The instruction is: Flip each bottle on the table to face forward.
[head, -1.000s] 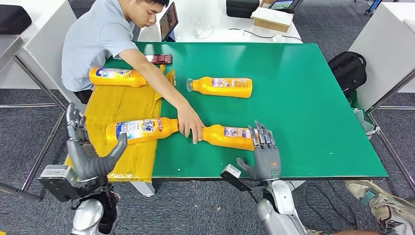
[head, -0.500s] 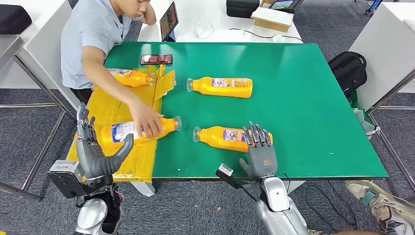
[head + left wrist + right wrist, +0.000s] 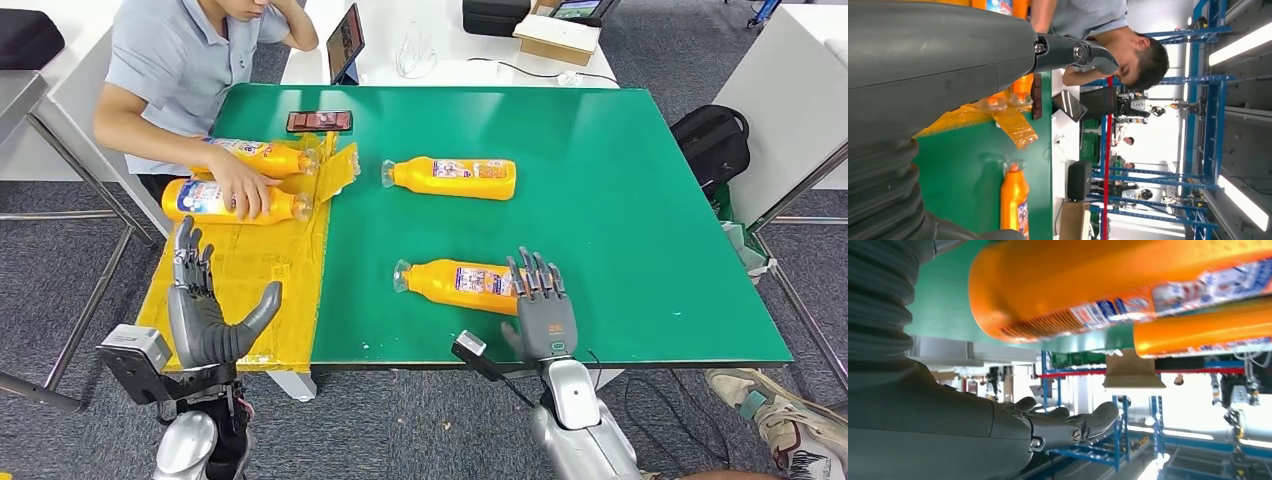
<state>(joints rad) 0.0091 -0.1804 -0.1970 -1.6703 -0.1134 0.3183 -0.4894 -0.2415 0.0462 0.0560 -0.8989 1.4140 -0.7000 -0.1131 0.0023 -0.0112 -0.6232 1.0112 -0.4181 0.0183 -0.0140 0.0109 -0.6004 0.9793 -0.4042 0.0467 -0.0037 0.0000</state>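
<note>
Two orange bottles lie on their sides on the green table [image 3: 640, 250], caps pointing left: a near bottle [image 3: 460, 282] and a far bottle [image 3: 450, 177]. My right hand [image 3: 540, 308] is open at the near bottle's base end, its spread fingertips overlapping it. The right wrist view has that near bottle [image 3: 1108, 285] close above the open right hand [image 3: 1048, 427], apart from it, with the far bottle [image 3: 1203, 332] behind. My left hand [image 3: 205, 310] is open over the near part of the yellow sheet [image 3: 270, 270], holding nothing. The left hand [image 3: 923, 65] looks toward the person at the table.
A person sits at the table's far left, one hand resting on a bottle [image 3: 225, 200] on the yellow sheet, beside another bottle [image 3: 258, 157]. A phone [image 3: 319, 121] lies at the far edge. A black backpack [image 3: 712, 140] sits on the floor to the right.
The person let go of the near bottle and carried the bottle from the sheet's near part to its far part. My left hand sank slightly forward; my right hand also sank slightly.
</note>
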